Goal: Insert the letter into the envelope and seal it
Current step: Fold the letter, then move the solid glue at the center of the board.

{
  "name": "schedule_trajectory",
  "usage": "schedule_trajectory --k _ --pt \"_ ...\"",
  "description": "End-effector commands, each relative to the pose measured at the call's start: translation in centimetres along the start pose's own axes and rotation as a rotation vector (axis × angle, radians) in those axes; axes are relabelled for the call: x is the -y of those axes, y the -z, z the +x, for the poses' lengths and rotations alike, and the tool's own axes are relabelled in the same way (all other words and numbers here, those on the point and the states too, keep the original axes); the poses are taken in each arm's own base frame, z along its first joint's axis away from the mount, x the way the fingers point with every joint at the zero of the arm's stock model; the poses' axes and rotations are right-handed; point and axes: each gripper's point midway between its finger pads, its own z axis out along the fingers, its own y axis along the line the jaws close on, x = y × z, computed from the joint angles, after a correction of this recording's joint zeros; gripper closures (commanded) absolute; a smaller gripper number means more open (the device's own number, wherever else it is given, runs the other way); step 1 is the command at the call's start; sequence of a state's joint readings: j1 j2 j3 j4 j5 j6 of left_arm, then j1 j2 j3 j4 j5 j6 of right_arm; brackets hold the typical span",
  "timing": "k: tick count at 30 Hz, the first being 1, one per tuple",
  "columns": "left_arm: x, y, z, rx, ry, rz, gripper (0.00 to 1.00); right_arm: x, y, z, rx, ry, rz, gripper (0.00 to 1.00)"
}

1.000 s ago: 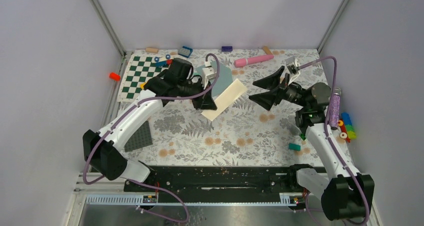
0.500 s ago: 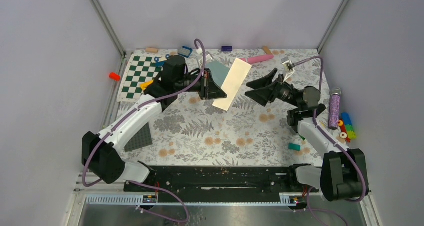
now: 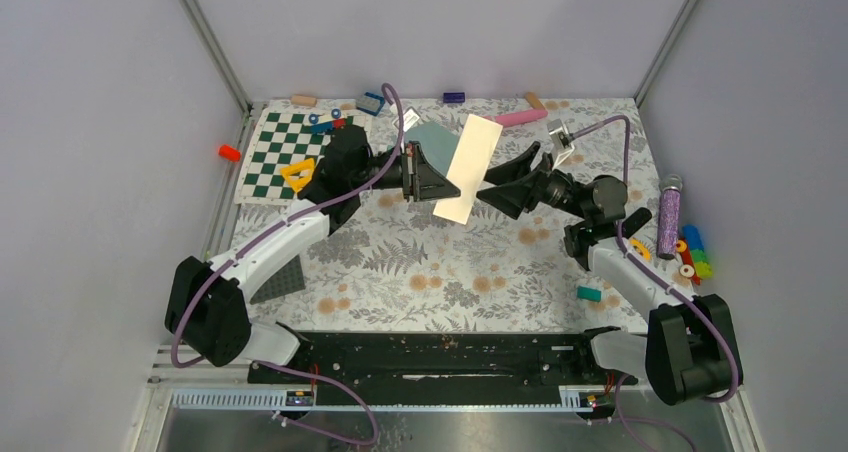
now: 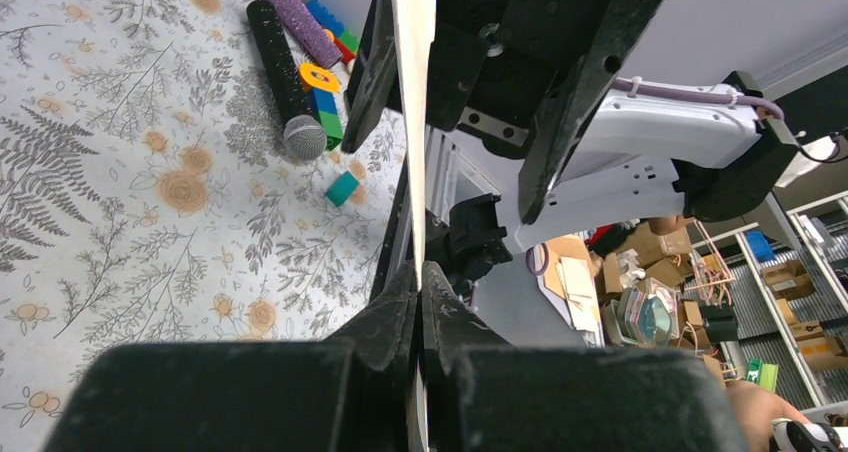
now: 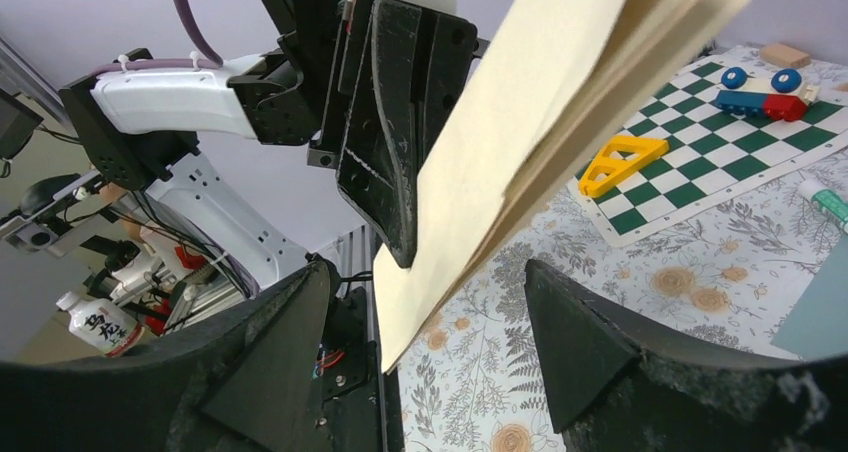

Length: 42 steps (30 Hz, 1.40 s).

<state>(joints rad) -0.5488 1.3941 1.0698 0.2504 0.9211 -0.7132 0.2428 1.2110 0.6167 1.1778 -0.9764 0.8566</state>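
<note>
The left pincer (image 3: 436,180) is pressed together on the letter (image 3: 470,167), pinching the cream sheet by its near long edge and holding it off the table (image 3: 400,262). From the left wrist the sheet is seen edge-on, a thin pale line rising straight out from between the closed fingertips (image 4: 392,317). The right wrist view shows several layers at the sheet's far end, so it is folded.

The right pincer (image 3: 486,192) is spread wide. It faces the left pincer from the other side, with one finger above the letter's lower part and one below it. No contact between those fingers and the paper shows.

The envelope (image 3: 432,137) lies flat on the table just beyond the left pincer, towards the back wall and partly hidden by the raised letter. A chequered board (image 3: 265,157) lies behind the left pincer's wrist, with a yellow triangle (image 3: 297,175) on it.
</note>
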Motion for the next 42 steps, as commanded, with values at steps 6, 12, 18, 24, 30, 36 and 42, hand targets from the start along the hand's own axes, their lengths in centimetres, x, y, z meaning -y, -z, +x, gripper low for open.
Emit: schedule_trajectory --k 6,12,18,24,30,36,42 --pt "2.0 -0.2 -0.9 0.034 -0.061 0.115 1.00 0.2 -0.9 0.0 -0.001 0.015 -0.011 0.25" --pt "1.2 -0.7 0.2 0.009 -0.052 0.103 1.00 -0.3 -1.1 -0.6 0.032 -0.014 -0.032 0.26" --pt "0.7 -1.0 0.7 0.003 -0.038 0.099 1.00 -0.3 -1.0 -0.8 0.050 -0.018 -0.024 0.39" --pt "0.6 -1.2 1.0 0.003 -0.034 0.105 1.00 -0.4 -1.1 -1.0 0.059 -0.037 -0.021 0.77" --pt "-0.2 -1.1 1.5 -0.020 -0.058 0.064 0.68 -0.6 -0.8 -1.5 0.063 -0.002 -0.009 1.00" --pt "-3.5 2.2 -2.2 0.032 -0.121 -0.163 0.02 1.0 0.9 -3.3 0.089 0.053 0.115 1.00" --pt "-10.7 7.5 -7.3 0.115 -0.274 -0.632 0.01 1.6 2.6 -4.8 0.117 0.172 0.225 1.00"
